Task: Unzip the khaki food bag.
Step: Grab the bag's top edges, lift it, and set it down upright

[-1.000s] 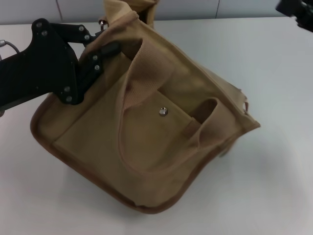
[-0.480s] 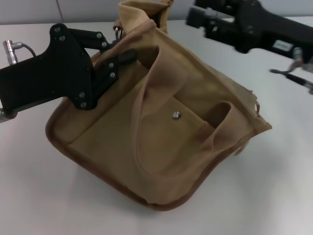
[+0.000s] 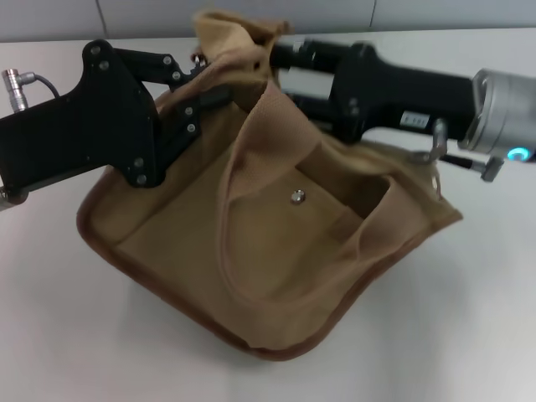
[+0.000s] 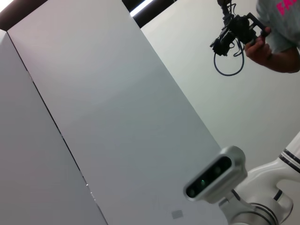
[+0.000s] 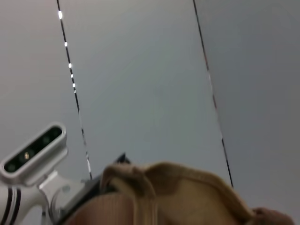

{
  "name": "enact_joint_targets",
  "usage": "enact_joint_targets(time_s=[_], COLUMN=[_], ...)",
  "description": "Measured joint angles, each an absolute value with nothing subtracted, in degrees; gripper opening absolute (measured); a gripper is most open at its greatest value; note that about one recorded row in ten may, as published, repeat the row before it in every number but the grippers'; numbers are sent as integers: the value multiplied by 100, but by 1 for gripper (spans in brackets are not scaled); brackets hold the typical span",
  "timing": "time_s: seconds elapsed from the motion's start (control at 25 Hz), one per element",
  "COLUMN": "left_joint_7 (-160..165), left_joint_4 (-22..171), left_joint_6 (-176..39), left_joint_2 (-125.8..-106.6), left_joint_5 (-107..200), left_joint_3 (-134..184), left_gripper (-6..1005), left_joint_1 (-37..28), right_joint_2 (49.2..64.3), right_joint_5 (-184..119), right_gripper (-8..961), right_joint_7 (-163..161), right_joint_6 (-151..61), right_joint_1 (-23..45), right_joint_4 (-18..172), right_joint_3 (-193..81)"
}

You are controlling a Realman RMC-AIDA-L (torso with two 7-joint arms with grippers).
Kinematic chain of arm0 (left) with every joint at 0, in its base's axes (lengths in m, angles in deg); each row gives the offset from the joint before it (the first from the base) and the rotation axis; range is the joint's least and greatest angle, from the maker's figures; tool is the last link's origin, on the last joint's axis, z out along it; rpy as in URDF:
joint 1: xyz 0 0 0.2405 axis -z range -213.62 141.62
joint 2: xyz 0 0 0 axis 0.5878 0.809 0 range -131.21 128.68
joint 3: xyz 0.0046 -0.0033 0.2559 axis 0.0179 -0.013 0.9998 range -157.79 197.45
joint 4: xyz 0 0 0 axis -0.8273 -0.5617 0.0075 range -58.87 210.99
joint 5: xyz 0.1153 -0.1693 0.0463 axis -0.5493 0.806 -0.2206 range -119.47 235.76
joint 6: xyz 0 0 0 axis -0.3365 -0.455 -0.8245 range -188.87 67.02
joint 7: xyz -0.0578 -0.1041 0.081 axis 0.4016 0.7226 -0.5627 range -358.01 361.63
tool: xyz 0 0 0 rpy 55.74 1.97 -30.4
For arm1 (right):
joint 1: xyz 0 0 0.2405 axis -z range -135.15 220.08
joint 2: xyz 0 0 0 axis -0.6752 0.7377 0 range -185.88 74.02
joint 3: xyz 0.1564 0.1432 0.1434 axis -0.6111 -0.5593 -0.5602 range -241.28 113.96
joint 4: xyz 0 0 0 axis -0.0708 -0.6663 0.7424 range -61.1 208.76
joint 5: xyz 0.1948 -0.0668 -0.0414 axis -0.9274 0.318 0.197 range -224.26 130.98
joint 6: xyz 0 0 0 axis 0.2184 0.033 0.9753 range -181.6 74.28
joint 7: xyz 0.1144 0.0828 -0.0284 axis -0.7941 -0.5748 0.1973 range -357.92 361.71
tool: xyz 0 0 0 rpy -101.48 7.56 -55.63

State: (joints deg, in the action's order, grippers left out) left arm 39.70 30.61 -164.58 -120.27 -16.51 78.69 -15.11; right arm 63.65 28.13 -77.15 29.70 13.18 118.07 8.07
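The boxy tan canvas food bag (image 3: 251,243) sits on the white surface (image 3: 469,318) before me, tipped so its front pocket faces up. My left hand (image 3: 201,96) is at the bag's top edge on my left. My right hand (image 3: 280,71) comes in from my right, at the bunched top behind the handle (image 3: 251,134).

The right tool (image 3: 280,65) has its fingertips buried behind the khaki food bag (image 3: 268,243), whose zipper stays hidden.
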Motion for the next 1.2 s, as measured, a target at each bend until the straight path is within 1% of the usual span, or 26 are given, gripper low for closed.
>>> enact_joint_targets(time_s=[0.2, 0.52, 0.56, 0.68, 0.76, 0.92, 0.96, 1.0, 1.12, 1.16, 1.2], left_joint_7=[3826, 3741, 3725, 3714, 3612, 3559, 3537, 3537, 3507, 3503, 3503], left_joint_4=[3108, 3193, 3201, 3205, 3212, 3218, 3218, 3218, 3223, 3227, 3227], left_joint_6=[-16463, -16457, -16457, -16461, -16483, -16470, -16459, -16459, -16472, -16488, -16488], left_joint_2=[-12027, -12028, -12027, -12021, -12011, -12009, -12009, -12009, -12009, -12002, -12002], left_joint_5=[-1646, -1631, -1631, -1632, -1639, -1657, -1662, -1662, -1666, -1668, -1668], left_joint_3=[7893, 7937, 7936, 7969, 8092, 8229, 8284, 8284, 8321, 8358, 8358], left_gripper=[88, 88, 88, 88, 88, 88, 88, 88, 88, 88, 88], left_joint_1=[-1523, -1543, -1549, -1551, -1558, -1567, -1566, -1566, -1564, -1561, -1561], right_joint_2=[6347, 6340, 6349, 6361, 6360, 6381, 6393, 6393, 6394, 6395, 6395], right_joint_5=[3242, 3360, 3206, 2766, 1803, 1398, 1381, 1381, 1374, 1374, 1374], right_gripper=[639, 638, 638, 638, 638, 638, 638, 638, 638, 638, 638], right_joint_7=[-7798, -7791, -7769, -7660, -7133, -6238, -5729, -5729, -5362, -5299, -5299], right_joint_6=[2979, 3199, 3448, 3711, 3998, 4059, 4041, 4041, 4001, 3968, 3968], right_joint_1=[1508, 2020, 2147, 2231, 2298, 2188, 1989, 1989, 1615, 1395, 1395], right_joint_4=[11815, 11821, 11791, 11626, 11173, 10764, 10483, 10483, 9989, 9817, 9817], right_joint_3=[832, 616, 299, 52, 0, 139, 309, 309, 510, 669, 669])
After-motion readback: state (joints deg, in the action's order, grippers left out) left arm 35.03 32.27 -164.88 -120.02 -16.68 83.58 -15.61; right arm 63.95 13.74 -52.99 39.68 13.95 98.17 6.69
